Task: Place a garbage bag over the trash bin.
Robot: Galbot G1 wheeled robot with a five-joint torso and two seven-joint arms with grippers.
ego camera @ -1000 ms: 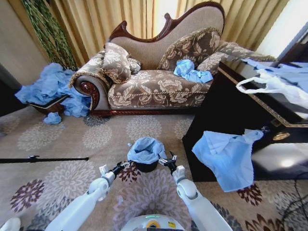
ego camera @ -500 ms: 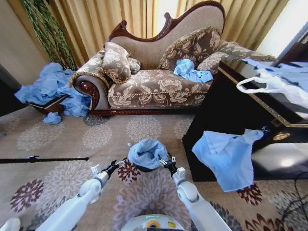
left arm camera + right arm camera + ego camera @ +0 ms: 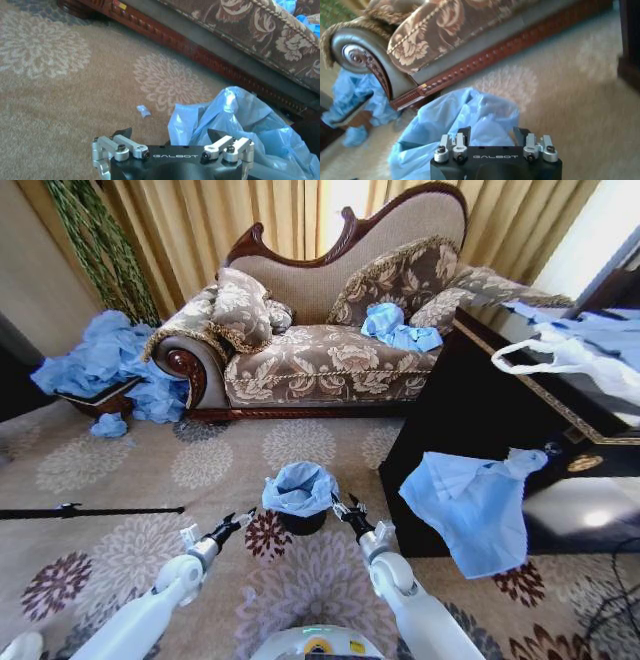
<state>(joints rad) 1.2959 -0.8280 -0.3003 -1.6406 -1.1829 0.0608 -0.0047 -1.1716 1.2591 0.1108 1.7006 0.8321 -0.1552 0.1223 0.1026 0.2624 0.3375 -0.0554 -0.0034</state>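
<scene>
A: The garbage bag (image 3: 300,488) sits bunched on top of the trash bin (image 3: 302,523) on the carpet. The left gripper (image 3: 228,527) and right gripper (image 3: 343,507) are both spread, holding nothing.

B: Looks loose though; one nudge might slide it off.

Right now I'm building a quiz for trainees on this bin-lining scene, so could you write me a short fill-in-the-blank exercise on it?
1. The garbage bag draped over the trash bin is light ____ in colour.
2. The trash bin stands on the patterned ____.
3. The left gripper and the right gripper both have their fingers ____, holding nothing.
4. Behind the bin stands an ornate ____ with floral cushions.

Missing words: blue; carpet; open; sofa
</scene>
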